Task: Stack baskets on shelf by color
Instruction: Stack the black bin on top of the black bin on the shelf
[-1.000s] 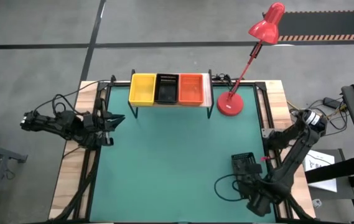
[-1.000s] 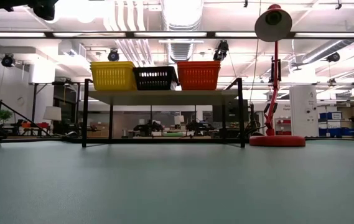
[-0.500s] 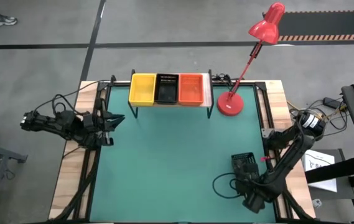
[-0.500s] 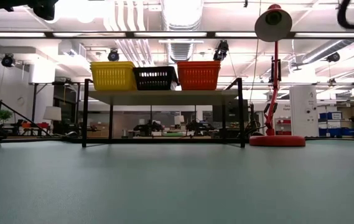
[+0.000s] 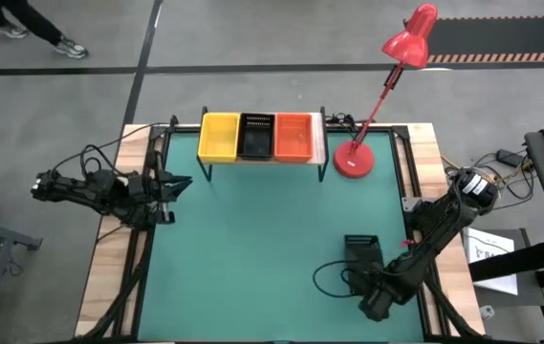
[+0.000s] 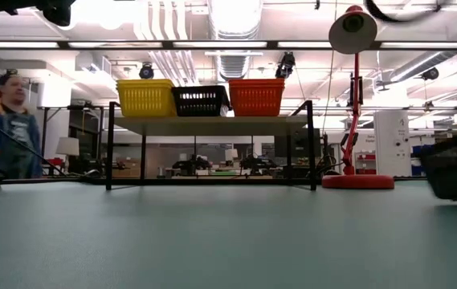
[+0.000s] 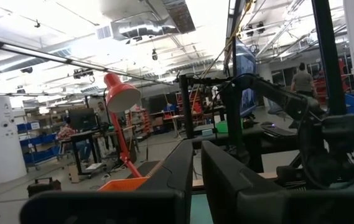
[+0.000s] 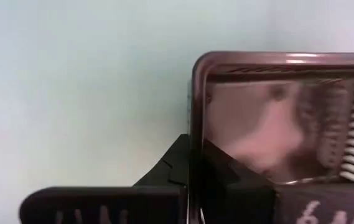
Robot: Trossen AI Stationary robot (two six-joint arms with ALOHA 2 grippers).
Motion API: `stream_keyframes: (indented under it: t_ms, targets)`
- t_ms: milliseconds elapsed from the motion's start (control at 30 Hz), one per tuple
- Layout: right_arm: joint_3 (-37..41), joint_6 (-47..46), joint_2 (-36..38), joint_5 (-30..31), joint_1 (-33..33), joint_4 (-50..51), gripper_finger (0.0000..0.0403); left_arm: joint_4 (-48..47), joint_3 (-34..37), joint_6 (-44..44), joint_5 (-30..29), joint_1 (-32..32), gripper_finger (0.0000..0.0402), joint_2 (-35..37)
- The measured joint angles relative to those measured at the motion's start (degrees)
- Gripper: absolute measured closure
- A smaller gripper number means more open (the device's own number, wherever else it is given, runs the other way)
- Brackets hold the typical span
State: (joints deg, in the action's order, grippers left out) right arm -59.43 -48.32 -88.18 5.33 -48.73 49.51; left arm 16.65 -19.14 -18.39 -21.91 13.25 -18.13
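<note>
The green table [image 5: 252,239] is carrying the shelf [image 5: 319,141] at its far edge, with a yellow basket [image 5: 219,137], a black basket [image 5: 256,136] and an orange basket [image 5: 293,137] sitting side by side on top. Beside it is standing a red lamp [image 5: 354,159]. The right gripper [image 5: 365,283] is pinching the rim of another black basket [image 5: 362,253] near the table's front right. The left gripper [image 5: 178,183] is waiting at the left edge, its fingers pressed nearly together.
</note>
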Motion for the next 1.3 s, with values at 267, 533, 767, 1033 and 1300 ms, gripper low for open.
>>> stream_keyframes:
  t_ms: [267,533,767,1033,1300]
  targets:
    - [-11.31,9.32,0.0,5.37,7.85,-0.31,0.0394,0.02,0.02,-0.02,0.0,-0.02,0.0385,0.0]
    - [-21.28,22.33,0.0,13.37,13.53,-0.85,0.0394,0.01,0.02,-0.02,0.0,-0.01,0.0385,0.0]
    - [-27.0,24.54,0.0,14.39,17.82,-1.06,0.0394,-0.01,0.02,-0.02,0.0,-0.02,0.0385,-0.02]
    - [-30.89,36.39,0.0,18.0,22.28,-8.59,0.0394,0.48,0.02,-0.55,0.0,-0.01,0.0385,0.0]
    - [-33.43,41.83,0.0,23.33,28.67,-13.23,0.0394,0.93,0.02,-1.94,0.0,0.0,0.0385,0.04]
